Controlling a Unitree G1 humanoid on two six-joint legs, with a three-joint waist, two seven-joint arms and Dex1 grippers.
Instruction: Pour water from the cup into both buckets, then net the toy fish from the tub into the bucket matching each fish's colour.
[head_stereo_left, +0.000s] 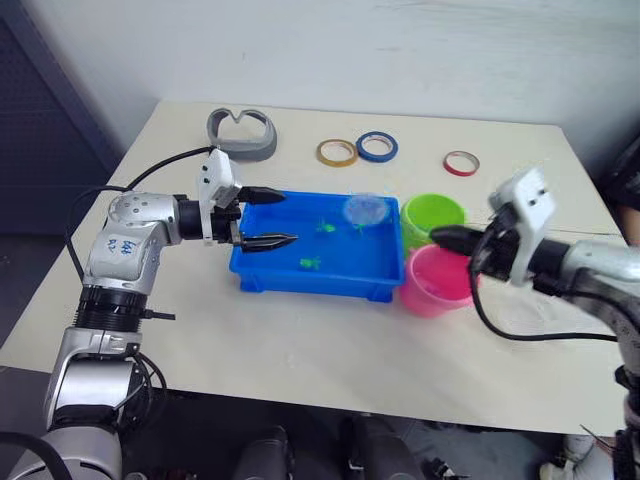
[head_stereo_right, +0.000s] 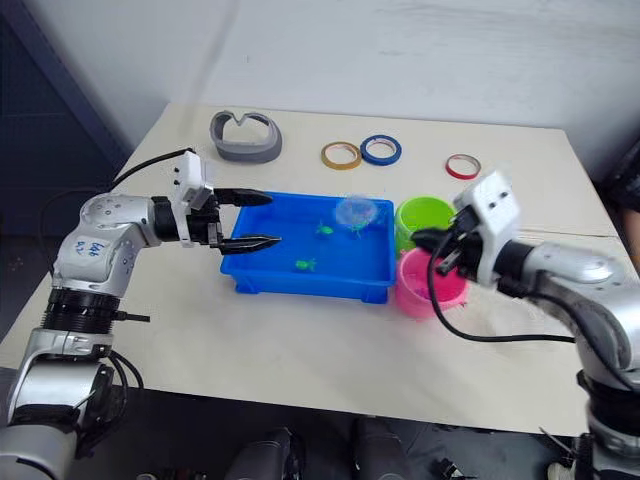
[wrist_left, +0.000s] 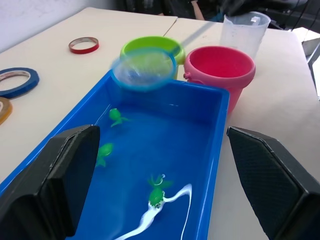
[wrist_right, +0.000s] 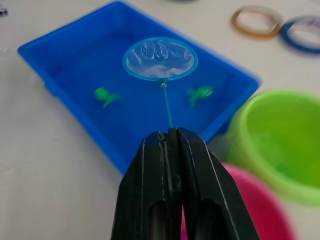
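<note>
right wrist view: right jaws (wrist_right: 170, 137) clamp the net (wrist_right: 160, 59) over tub (wrist_right: 65, 55); left jaws (head_stereo_left: 268, 219) parted.

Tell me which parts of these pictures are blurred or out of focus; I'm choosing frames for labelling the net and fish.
Left wrist view: the net hoop is smeared, and its handle fades to a pale streak; the green fish look fairly crisp. Right wrist view: the net hoop is sharp, but the green bucket, the pink bucket and the tape rings are soft. Left eye view: the net is a hazy patch over the tub.
</note>
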